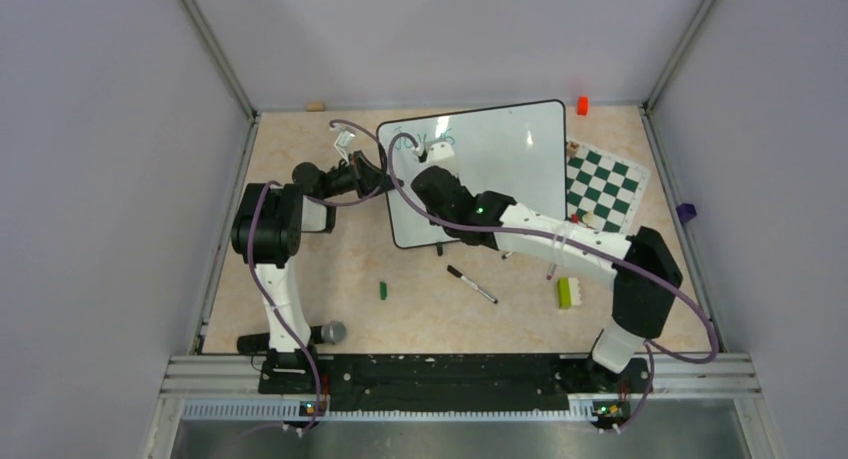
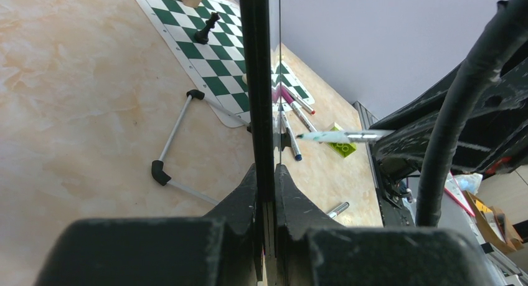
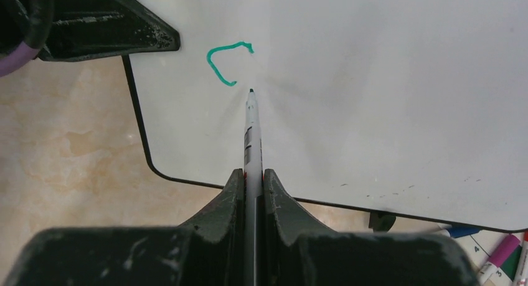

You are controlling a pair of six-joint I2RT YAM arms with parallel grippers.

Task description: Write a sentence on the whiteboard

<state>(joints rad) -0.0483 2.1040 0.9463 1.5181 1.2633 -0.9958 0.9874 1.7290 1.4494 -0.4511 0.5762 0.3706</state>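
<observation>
The whiteboard (image 1: 500, 149) sits between the two sets of jaws. The left jaws are clenched on its thin black frame, and the board's edge runs straight up through the gap between them. The right jaws are clamped on a slim marker (image 3: 251, 124), which sticks out straight ahead of them with its tip at the glossy white face. I cannot tell whether the tip is pressing or just clear of it.

Just beyond and slightly left of that tip is one bit of the sentence (image 3: 210, 57) so far, a single teal hook near the corner closest to the left jaws. Some of the writing is already done.

The board looks stiff, light and slick, so I judge it would slide or rock under a push. The frame edge is the right place to hold it. The marker is light with a smooth barrel and is best held low on the barrel. Its soft tip needs only gentle pressure.
</observation>
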